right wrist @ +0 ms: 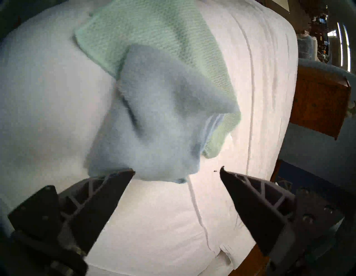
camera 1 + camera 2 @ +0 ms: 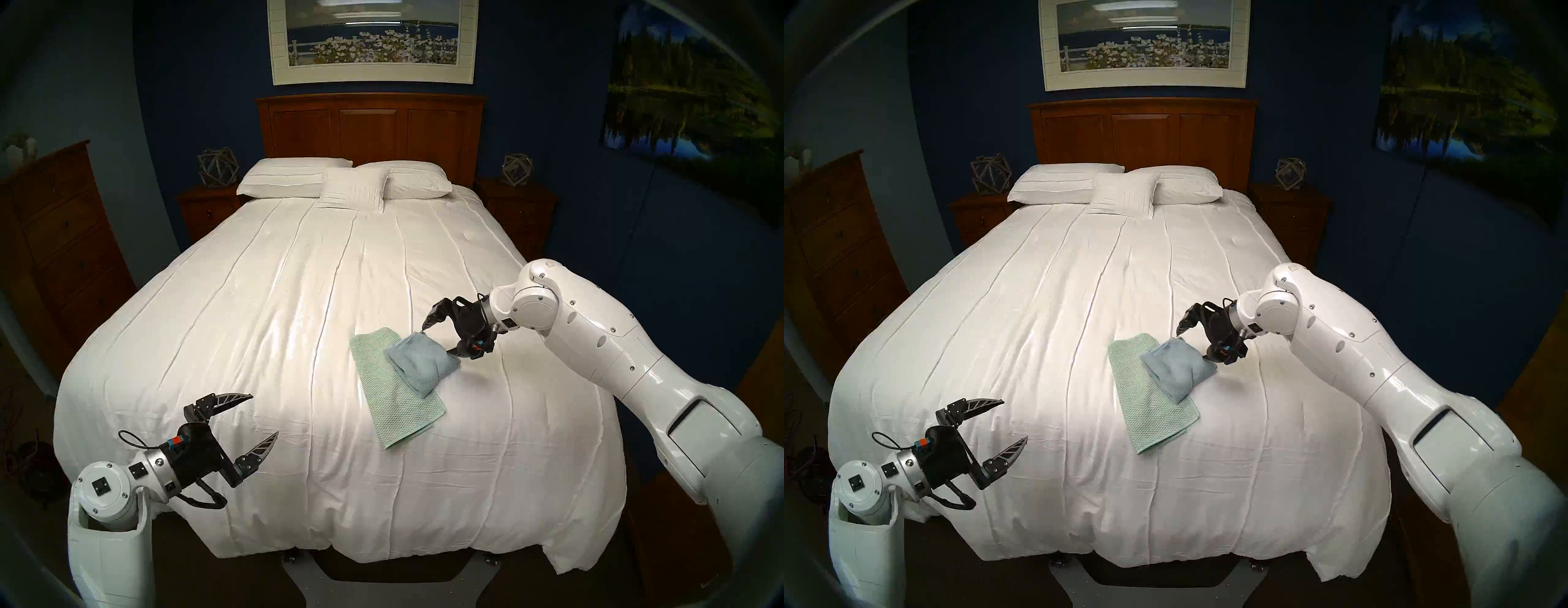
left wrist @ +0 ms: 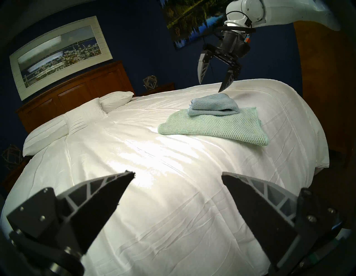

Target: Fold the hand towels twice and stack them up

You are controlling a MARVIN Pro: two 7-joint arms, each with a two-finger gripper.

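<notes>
**Blue towel on green, right pincer just beside it**

Bedroom, white bed (image 2: 297, 297). Two hand towels sit right of centre, nearer the foot than the pillows. The mint green waffle towel (image 2: 392, 403) lies flat as a long rectangle; long axis runs near-to-far w/ a slight slant. The light blue towel (image 2: 422, 361), a small thick folded bundle, rests on the green one's far-right part, overhanging its right edge.

Right pincer (image 2: 437, 339) hangs just right of and above the blue bundle, jaws spread, gripping nothing; one tip is close over the bundle's far corner. Contact can't be told.

Left pincer (image 2: 263, 420) is well apart at the near-left bed corner, also spread & empty.

Judgement: right arm is far nearer. Green towel looks bigger than blue, so likely needs another fold, across its long axis.
</notes>
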